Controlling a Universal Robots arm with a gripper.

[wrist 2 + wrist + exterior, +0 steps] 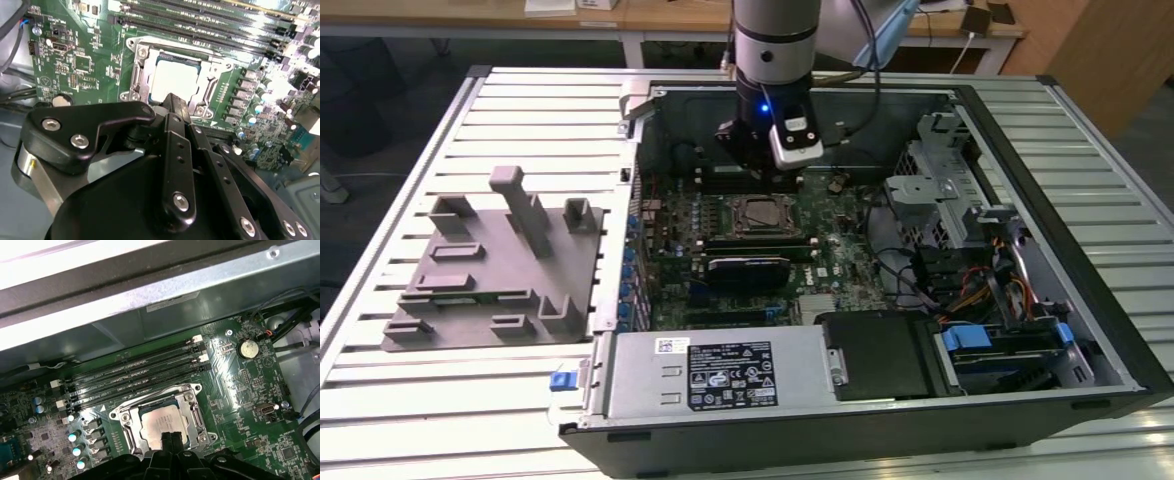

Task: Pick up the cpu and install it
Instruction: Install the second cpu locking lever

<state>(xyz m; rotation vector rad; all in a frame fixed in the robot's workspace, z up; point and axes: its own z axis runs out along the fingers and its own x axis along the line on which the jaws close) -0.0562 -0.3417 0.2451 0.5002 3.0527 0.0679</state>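
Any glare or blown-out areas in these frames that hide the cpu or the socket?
In the first wrist view the case wall is blown out white, yet the cpu reads clearly. In the second wrist view glare streaks the memory slots; the cpu looks pale but legible. The exterior view is evenly lit, the socket visible.

The cpu (161, 423) lies in its socket frame (191, 390); the pincer (172, 438) hovers just above, seemingly closed.
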